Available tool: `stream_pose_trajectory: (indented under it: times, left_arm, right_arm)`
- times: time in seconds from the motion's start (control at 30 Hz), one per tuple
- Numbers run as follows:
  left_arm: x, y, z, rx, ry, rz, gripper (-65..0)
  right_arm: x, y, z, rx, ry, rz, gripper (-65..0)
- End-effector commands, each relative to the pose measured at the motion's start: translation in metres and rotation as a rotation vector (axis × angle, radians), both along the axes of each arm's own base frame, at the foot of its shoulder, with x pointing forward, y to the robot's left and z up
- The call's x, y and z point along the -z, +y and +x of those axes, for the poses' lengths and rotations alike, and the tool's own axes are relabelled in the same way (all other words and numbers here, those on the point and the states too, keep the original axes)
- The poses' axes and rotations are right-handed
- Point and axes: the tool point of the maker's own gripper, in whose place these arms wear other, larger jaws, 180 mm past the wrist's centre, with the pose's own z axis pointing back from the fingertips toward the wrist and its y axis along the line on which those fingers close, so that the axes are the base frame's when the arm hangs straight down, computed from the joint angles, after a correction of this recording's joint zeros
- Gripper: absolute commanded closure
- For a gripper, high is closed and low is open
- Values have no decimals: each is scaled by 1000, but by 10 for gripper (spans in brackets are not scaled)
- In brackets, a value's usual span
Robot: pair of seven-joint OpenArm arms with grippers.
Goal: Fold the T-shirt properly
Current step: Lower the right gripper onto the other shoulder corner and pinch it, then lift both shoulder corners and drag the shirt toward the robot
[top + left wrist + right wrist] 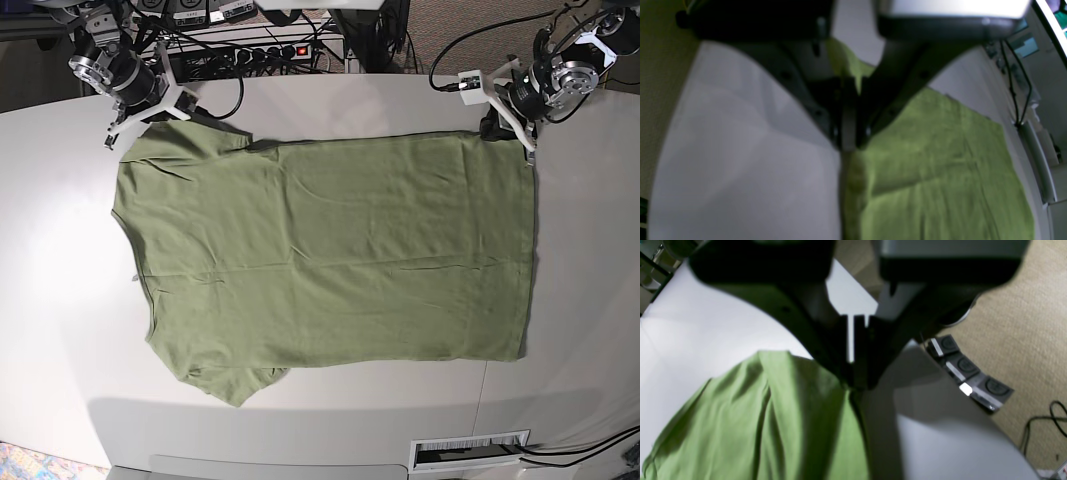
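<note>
White table (580,300) with rounded edges, green T-shirt (330,255) spread flat across its middle, sleeves toward the base view's left

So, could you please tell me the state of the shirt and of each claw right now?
T-shirt: spread flat on the table, unfolded.
Left claw: shut on the T-shirt's edge.
Right claw: shut on the T-shirt's edge.
</note>
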Motion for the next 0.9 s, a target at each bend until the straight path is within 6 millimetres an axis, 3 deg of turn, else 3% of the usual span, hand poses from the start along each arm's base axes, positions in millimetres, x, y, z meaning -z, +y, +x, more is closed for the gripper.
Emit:
stream_pose_trajectory:
  times: [0.0, 0.23, 0.57, 0.7, 0.87]
  left_arm:
    - [-2, 5, -2, 0, 6, 22, 0]
    - [-14, 8, -30, 35, -11, 73, 0]
    - [-41, 10, -58, 82, -109, 160, 0]
    - [-62, 13, -56, 116, -229, 208, 0]
    - [-85, 5, -39, 143, -391, 188, 0]
  right_arm:
    - [-7, -4, 2, -4, -10, -33, 0]
    - [-25, 12, -18, -36, -1, -44, 0]
    - [-65, 3, -42, -8, -16, -76, 0]
    - [-71, -9, -46, 12, -17, -107, 0]
    - [-80, -7, -28, 15, -80, -76, 0]
